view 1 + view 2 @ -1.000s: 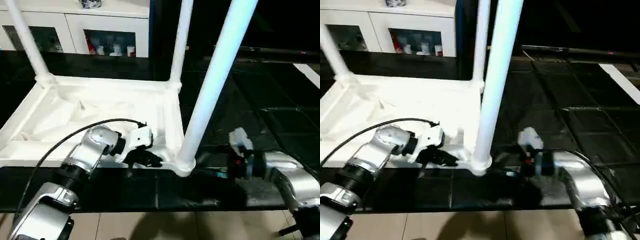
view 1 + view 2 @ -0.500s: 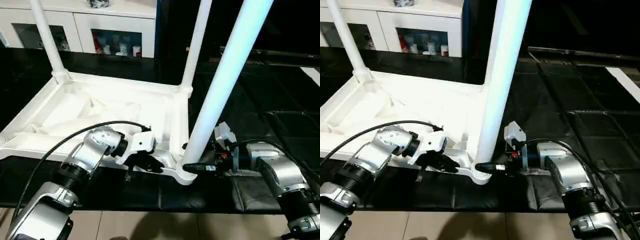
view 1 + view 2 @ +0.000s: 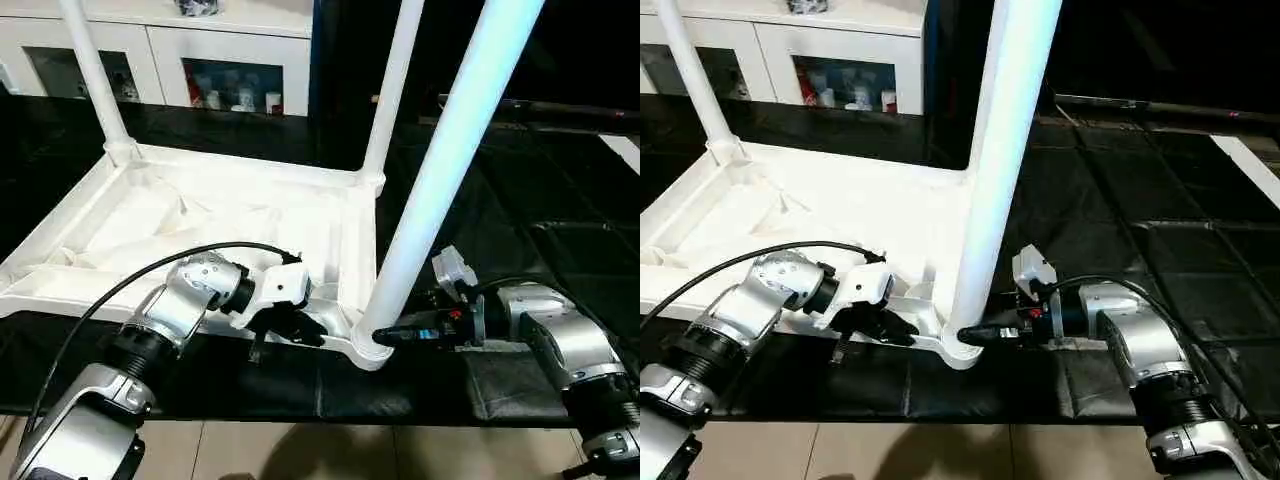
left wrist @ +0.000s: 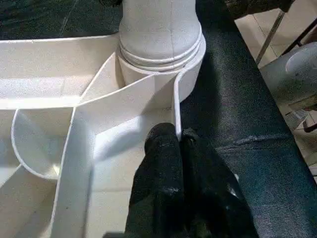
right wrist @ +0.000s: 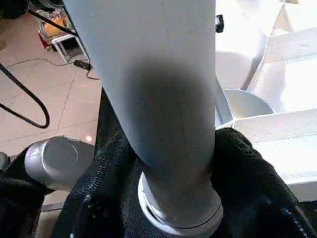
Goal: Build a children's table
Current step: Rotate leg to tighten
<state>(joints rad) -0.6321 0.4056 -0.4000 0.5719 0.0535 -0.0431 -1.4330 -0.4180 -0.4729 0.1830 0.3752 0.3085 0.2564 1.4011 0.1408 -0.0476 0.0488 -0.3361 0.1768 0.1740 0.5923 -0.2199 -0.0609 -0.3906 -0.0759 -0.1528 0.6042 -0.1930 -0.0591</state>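
In the head views, the table top (image 3: 200, 215) lies upside down on a black mat (image 3: 520, 260), with its ribbed underside facing up. Three legs stand up from its corner sockets: two at the far corners, and the near leg (image 3: 440, 170) at the corner close to the robot. Behind the table there is a white cabinet (image 3: 200, 50) with glass doors.

The left gripper (image 3: 292, 328) is at the near rim of the top, just beside the socket of the near leg. The right gripper (image 3: 392, 335) reaches from the right side to the base of this leg, just above the socket.

In the left wrist view, the two black fingers (image 4: 168, 163) are pressed together, and the thin edge wall of the top (image 4: 176, 106) goes in between their tips. The socket (image 4: 163, 52) with the leg in it is just beyond.

In the right wrist view, the near leg (image 5: 153, 89) passes between the fingers (image 5: 237, 158), one on each side of its base. The fingers seem to touch the leg, but I cannot tell if they already hold it firmly.
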